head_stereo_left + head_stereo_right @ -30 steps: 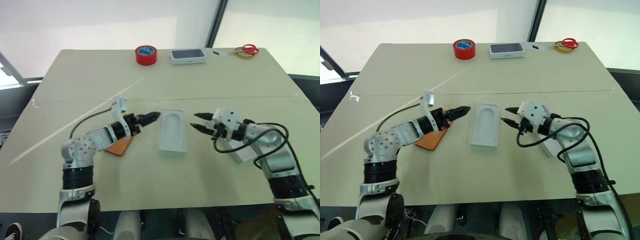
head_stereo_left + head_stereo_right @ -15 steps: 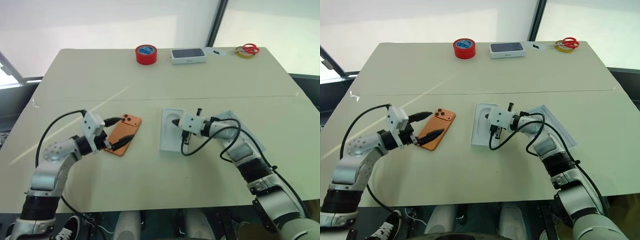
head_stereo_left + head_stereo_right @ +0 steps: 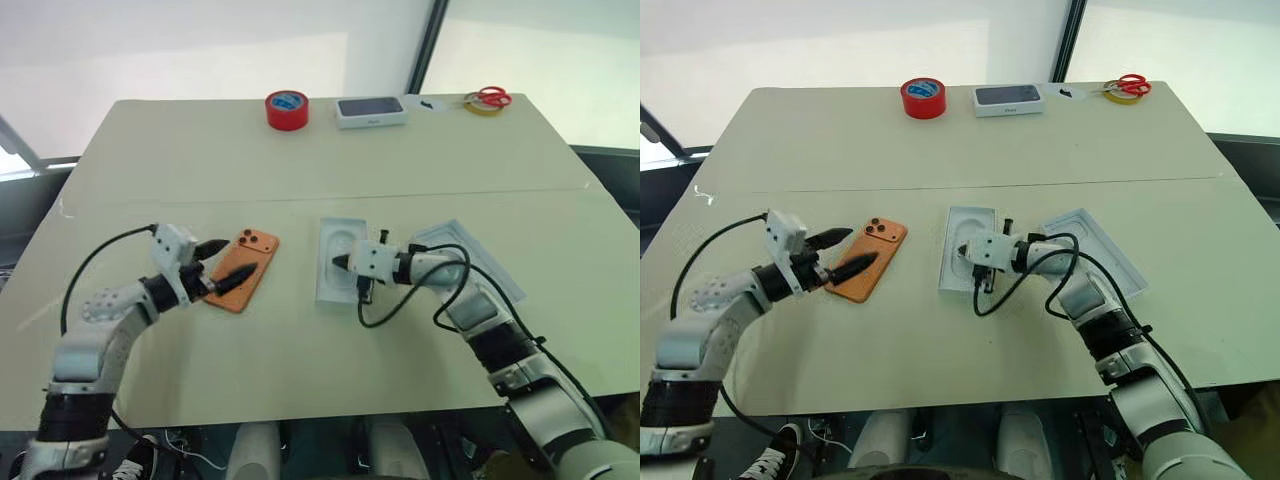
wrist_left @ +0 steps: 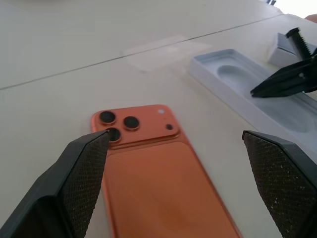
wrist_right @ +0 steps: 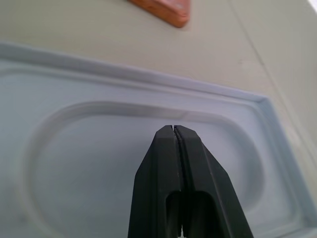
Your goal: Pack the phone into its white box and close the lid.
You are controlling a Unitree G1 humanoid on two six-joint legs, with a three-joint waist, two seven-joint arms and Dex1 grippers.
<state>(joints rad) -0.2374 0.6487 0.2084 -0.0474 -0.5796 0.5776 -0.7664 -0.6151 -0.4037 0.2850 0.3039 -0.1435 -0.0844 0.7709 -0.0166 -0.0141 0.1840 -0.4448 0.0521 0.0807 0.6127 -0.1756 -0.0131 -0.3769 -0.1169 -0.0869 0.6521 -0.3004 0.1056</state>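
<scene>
Both arms are now lying lower and further left in the frame than a second ago, the right one having crossed from beside the white box to above it. Nearest the camera, the left gripper (image 3: 222, 265) is hovering with its fingers spread wide on either side of the far end of the phone (image 3: 243, 268), which is lying camera-side up on the table (image 3: 300, 350), left of centre. Just right of centre, the right gripper (image 3: 340, 263) is moving with its fingers pressed together, empty, over the moulded tray of the white box (image 3: 341, 262). Right of it, the lid (image 3: 1090, 250) is lying upturned. Along the far edge are sitting a red tape roll (image 3: 286, 109), another white phone box (image 3: 371, 111) and red scissors (image 3: 487, 98).
</scene>
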